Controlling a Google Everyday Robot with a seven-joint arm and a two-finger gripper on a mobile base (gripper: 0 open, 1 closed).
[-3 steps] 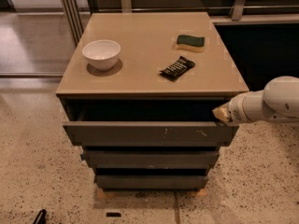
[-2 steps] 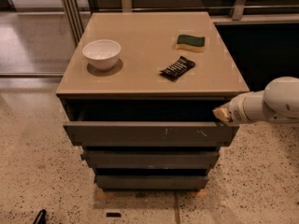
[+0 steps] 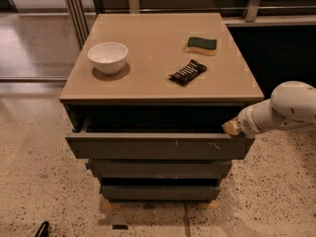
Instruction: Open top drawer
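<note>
Camera view looks down on a low cabinet (image 3: 148,85) with a tan top and three dark grey drawers. The gripper (image 3: 231,128) comes in from the right on a white arm (image 3: 289,107), and its pale tan tip sits at the right end of the upper edge of the top drawer (image 3: 158,147). Whether it is spread, closed or pinching that edge cannot be told.

The top drawer runs leftward from the gripper, just below its tip. It stands pulled out from the cabinet, with a dark gap showing behind its front. Small pale scratch marks (image 3: 213,144) lie on the front, close under the gripper. Two narrower drawers (image 3: 158,168) sit lower, stepped back beneath it.

On the cabinet top, above and left of the gripper, lies a dark snack wrapper (image 3: 188,72); its pale printing is not readable. Farther beyond it is a green and yellow sponge (image 3: 201,45). A white bowl (image 3: 107,57) stands well to the left. No readable brand or label shows anywhere.
</note>
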